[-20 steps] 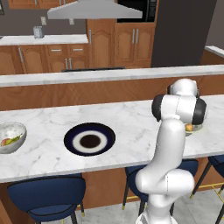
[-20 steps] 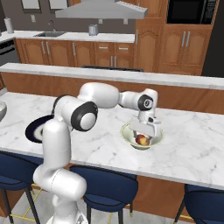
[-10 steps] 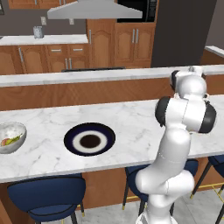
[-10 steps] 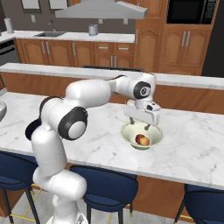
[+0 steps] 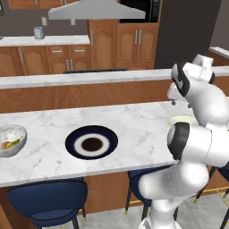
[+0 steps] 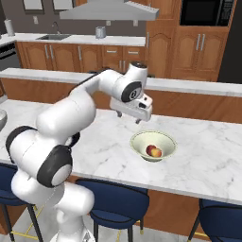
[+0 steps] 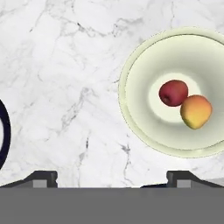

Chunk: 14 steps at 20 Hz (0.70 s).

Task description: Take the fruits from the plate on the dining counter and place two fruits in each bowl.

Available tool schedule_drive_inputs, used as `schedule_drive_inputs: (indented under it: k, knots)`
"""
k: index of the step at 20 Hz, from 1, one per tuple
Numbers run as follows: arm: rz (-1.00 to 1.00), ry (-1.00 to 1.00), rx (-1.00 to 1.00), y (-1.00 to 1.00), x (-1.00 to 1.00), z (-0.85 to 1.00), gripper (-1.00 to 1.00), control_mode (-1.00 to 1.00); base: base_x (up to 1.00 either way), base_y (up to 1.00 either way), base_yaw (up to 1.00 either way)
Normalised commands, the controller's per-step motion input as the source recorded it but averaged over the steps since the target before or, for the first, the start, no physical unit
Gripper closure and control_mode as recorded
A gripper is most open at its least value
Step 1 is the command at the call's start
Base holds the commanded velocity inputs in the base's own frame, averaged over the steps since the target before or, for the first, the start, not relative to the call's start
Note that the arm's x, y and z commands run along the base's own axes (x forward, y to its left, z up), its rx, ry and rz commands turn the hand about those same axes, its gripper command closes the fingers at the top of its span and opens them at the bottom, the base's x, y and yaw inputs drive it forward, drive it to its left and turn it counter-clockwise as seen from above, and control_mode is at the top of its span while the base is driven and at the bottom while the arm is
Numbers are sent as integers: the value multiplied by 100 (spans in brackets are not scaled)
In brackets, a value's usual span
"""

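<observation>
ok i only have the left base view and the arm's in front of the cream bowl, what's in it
observer: Two fruits lie in the cream bowl: a red fruit and a peach-coloured fruit.
operator: are they touching
observer: Yes, they sit side by side near the bowl's middle, touching.
operator: and the gripper, holding anything
observer: No. The gripper is open with nothing between its fingers, above the dining counter beside the bowl.
</observation>
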Motion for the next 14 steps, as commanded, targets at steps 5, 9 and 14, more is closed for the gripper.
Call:
schedule_drive_inputs:
  k: [5,9,14]
  knots:
    - [26,-10,-11,100,-29,14,-100,-100,0,0,0]
    - [4,2,-23,100,-34,3,-100,-100,0,0,0]
    - [0,15,-25,87,-4,-7,-100,-100,0,0,0]
